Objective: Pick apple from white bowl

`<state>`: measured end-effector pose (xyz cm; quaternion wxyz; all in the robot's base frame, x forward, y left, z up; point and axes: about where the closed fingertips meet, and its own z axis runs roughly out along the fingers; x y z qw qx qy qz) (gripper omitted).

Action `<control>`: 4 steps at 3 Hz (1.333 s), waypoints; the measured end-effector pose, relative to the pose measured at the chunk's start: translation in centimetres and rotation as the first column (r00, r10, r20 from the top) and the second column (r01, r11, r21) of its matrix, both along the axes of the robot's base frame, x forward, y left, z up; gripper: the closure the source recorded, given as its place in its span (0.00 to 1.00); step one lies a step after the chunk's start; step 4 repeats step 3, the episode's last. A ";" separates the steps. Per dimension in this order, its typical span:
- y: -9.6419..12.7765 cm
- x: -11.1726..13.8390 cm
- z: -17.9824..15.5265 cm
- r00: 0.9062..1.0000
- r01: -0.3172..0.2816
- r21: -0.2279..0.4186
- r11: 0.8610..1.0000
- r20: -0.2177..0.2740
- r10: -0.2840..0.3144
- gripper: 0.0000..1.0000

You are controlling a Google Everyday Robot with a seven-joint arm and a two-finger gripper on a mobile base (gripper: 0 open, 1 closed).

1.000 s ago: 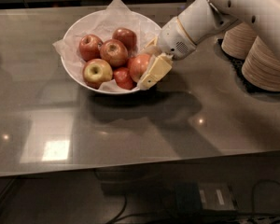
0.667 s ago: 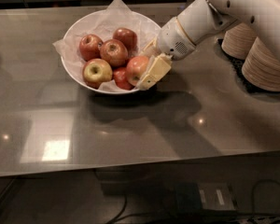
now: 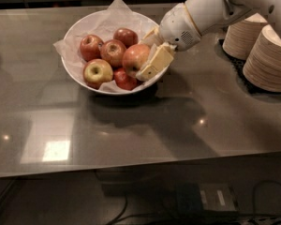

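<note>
The white bowl (image 3: pixel 73 74) lined with crumpled white paper stands at the back middle of the grey counter. My gripper (image 3: pixel 145 55) reaches in from the right and is shut on the large orange-red apple (image 3: pixel 134 58), with one pale yellow finger (image 3: pixel 155 63) on its near right side and the other behind it. The apple sits above the bowl's right part, higher than the other fruit. Several other apples lie in the bowl: a yellow-green one (image 3: pixel 97 71) at the front and smaller dark red ones (image 3: pixel 113 51) around it.
Two stacks of beige paper bowls (image 3: pixel 270 60) stand on a dark mat at the right back, close to my arm (image 3: pixel 201 13). The counter's front edge runs along the bottom, with cables and a box on the floor below.
The gripper has moved slightly up with the orange-red apple in it, raising the apple above its neighbours. The other apples have not moved.
</note>
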<state>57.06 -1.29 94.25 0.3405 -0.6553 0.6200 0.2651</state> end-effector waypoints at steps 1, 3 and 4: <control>1.0 -0.2 2.7 0.998 -0.048 0.046 0.998 0.052 0.046 1.00; 1.1 -0.3 5.0 0.992 -0.075 0.050 0.996 0.109 0.069 1.00; 1.1 -0.3 5.0 0.992 -0.075 0.050 0.996 0.109 0.069 1.00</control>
